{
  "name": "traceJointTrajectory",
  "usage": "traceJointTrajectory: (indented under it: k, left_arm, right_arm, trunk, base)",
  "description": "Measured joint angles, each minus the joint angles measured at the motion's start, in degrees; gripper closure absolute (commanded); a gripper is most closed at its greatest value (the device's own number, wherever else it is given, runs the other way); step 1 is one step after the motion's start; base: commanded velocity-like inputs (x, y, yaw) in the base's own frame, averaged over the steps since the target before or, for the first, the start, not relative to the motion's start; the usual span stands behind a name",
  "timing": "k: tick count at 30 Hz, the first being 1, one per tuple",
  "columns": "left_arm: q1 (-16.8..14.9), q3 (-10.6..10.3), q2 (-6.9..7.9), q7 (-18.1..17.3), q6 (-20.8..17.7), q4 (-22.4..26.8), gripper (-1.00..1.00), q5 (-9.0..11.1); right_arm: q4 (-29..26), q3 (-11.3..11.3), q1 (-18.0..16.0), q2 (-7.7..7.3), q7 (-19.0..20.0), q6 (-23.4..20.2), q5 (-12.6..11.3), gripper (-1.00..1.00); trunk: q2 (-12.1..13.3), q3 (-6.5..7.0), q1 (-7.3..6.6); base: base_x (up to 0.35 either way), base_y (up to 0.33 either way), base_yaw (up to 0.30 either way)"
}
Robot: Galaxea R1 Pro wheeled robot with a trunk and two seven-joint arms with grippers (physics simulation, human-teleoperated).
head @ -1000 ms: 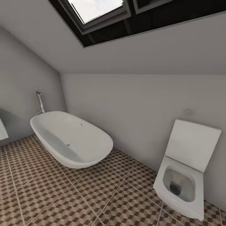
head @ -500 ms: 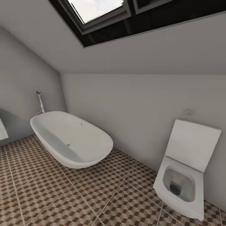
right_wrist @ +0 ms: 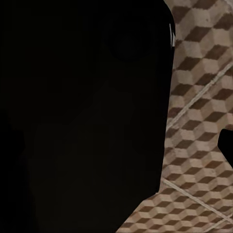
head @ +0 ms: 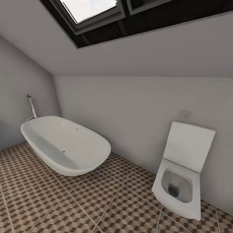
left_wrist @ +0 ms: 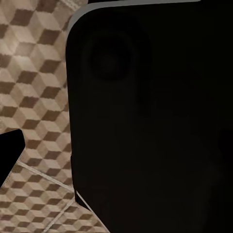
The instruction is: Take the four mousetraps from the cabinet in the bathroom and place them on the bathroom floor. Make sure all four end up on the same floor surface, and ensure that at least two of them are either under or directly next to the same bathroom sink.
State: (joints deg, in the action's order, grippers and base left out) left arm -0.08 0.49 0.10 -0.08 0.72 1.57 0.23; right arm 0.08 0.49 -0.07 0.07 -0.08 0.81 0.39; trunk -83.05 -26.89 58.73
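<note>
Searching phase, head view: neither cabinet nor mousetraps were seen; travel through the room was judged to be in hand, with the cabinet to be found next.
Head view, edges: a white bathtub was seen at left centre and a toilet at lower right, both against the wall under a sloped ceiling with a skylight.
Head view, open room: the bathroom floor between tub and toilet was bare.
Left wrist view: a dark body was seen over patterned tiles; jaw state could not be told.
Right wrist view: a dark body was likewise seen; jaw state could not be told.
</note>
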Motion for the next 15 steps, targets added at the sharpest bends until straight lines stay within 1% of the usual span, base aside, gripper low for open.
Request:
traceJointTrajectory:
  k: [15]
  left_arm:
    - [0.0,0.0,0.03,0.0,0.0,0.0,-1.00,0.0]
  right_arm:
    - [0.0,0.0,0.0,0.17,0.0,0.1,0.0,-1.00]
  trunk:
    - [0.0,0.00,0.00]
  base:
    - [0.000,0.000,-0.243]
